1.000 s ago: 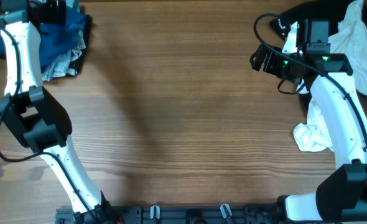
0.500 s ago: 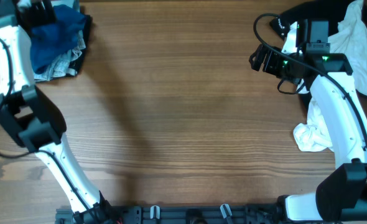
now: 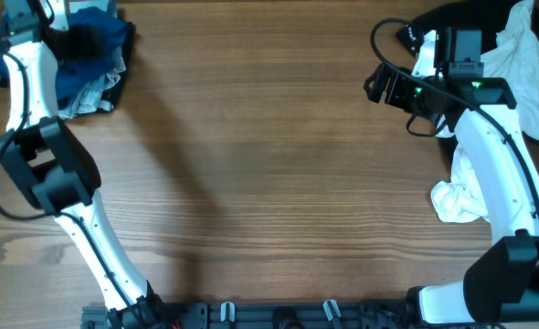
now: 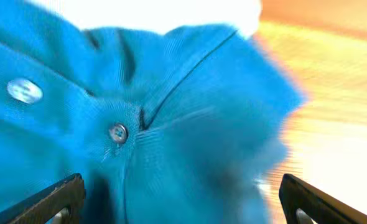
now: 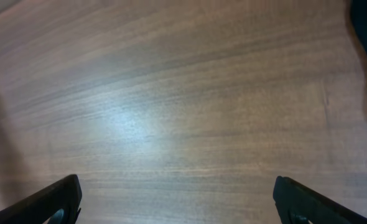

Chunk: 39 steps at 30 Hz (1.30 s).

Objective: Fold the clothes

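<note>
Clothes are lying in heaps at both far corners of the table (image 3: 269, 164). At the far left, a blue shirt (image 3: 100, 37) is sitting on top of a patterned garment (image 3: 89, 93). The left gripper (image 4: 183, 208) is hanging right over the shirt with its jaws spread wide. Its fingers (image 4: 50, 199) are showing only at the bottom corners of the left wrist view, and nothing is clamped between them. The shirt is filling most of that view, with its placket and a button (image 4: 117, 132) facing up. The right part of the view is blurring out, so I cannot tell if the gripper is touching the fabric.

At the far right, a white cloth (image 3: 525, 59) is lying over a black garment (image 3: 457, 14). Nearer on that side, a crumpled white garment (image 3: 454, 203) is lying just beside the right arm (image 3: 493, 155), partly under it. The right gripper (image 5: 177, 205) is also spread wide and holding nothing. It is looking down at bare wood, well apart from the heaps, with only a dark edge at the right border.
</note>
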Motion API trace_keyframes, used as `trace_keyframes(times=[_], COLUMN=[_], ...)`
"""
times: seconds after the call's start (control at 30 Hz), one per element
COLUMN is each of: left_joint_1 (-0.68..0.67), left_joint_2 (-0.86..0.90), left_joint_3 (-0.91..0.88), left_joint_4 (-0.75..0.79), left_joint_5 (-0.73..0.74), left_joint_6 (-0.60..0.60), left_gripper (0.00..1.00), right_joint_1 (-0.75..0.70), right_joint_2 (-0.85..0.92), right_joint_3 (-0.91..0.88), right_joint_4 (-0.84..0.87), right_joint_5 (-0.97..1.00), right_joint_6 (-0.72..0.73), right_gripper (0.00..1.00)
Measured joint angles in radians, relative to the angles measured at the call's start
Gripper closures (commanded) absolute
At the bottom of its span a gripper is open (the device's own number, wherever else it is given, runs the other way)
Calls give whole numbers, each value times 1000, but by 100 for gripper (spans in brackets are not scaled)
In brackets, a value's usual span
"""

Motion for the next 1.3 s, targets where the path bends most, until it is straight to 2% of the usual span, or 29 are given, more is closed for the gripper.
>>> trace_keyframes(times=[0.1, 0.2, 0.33, 0.43, 0.6, 0.93, 1.03, 1.13, 1.3], left_joint_1=[-13, -29, -46, -45, -45, -45, -45, -45, -45], left_joint_2=[-183, -389, -584, -610, -592, -592, -592, -592, -592], left_joint_3=[0, 0, 13, 14, 11, 11, 11, 11, 11], left_joint_4=[-45, -84, -83, -88, -112, -129, -130, -130, -132], left_joint_5=[17, 26, 34, 35, 35, 35, 35, 35, 35], left_joint_6=[-1, -2, -2, -2, -2, -2, -2, -2, -2], left_gripper=[0, 0, 0, 0, 0, 0, 0, 0, 0], right_joint_1=[0, 0, 0, 0, 0, 0, -7, -17, -17], right_joint_2=[-2, -45, -230, -456, -695, -826, -846, -892, -1086], right_joint_3=[31, 134, 323, 393, 405, 388, 262, 32, -586], right_joint_4=[-19, -96, -200, -207, -220, -352, -234, -25, 613], right_joint_5=[-5, -6, -7, -7, -7, 7, 50, 77, 100], right_joint_6=[-60, -137, -196, -208, -203, -203, -203, -203, -172], right_gripper=[0, 0, 0, 0, 0, 0, 0, 0, 0])
